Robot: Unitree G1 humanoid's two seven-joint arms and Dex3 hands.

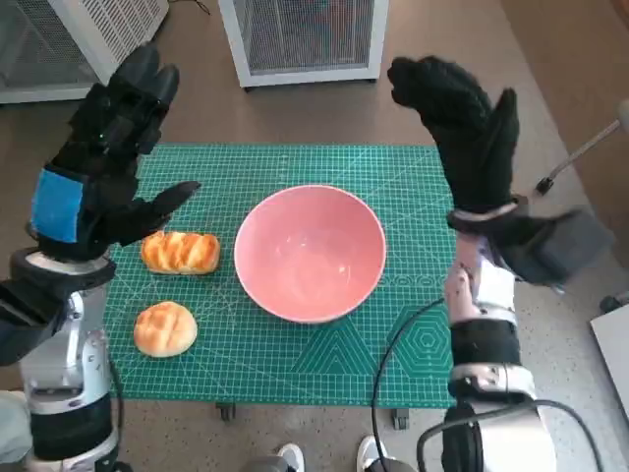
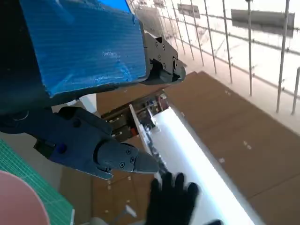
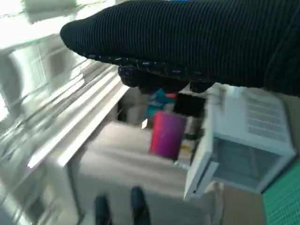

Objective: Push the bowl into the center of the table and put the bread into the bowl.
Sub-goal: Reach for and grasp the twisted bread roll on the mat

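A pink bowl [image 1: 310, 253] stands empty near the middle of the green cutting mat [image 1: 285, 354]; its rim [image 2: 18, 199] shows in the left wrist view. An oblong bread roll [image 1: 180, 252] lies left of the bowl, and a round bun [image 1: 164, 328] sits nearer the front left. My left hand [image 1: 113, 147] is raised above the mat's left side, fingers spread, holding nothing. My right hand [image 1: 462, 123] is lifted above the mat's right edge, fingers apart and empty. The glove [image 2: 172, 201] also shows in the left wrist view.
Two white slatted appliances [image 1: 305, 34] stand on the floor beyond the table. A person's shoes [image 1: 329, 455] show at the table's front edge. A black cable [image 1: 393, 364] loops by my right forearm. The right wrist view shows room clutter and a pink container [image 3: 166, 136].
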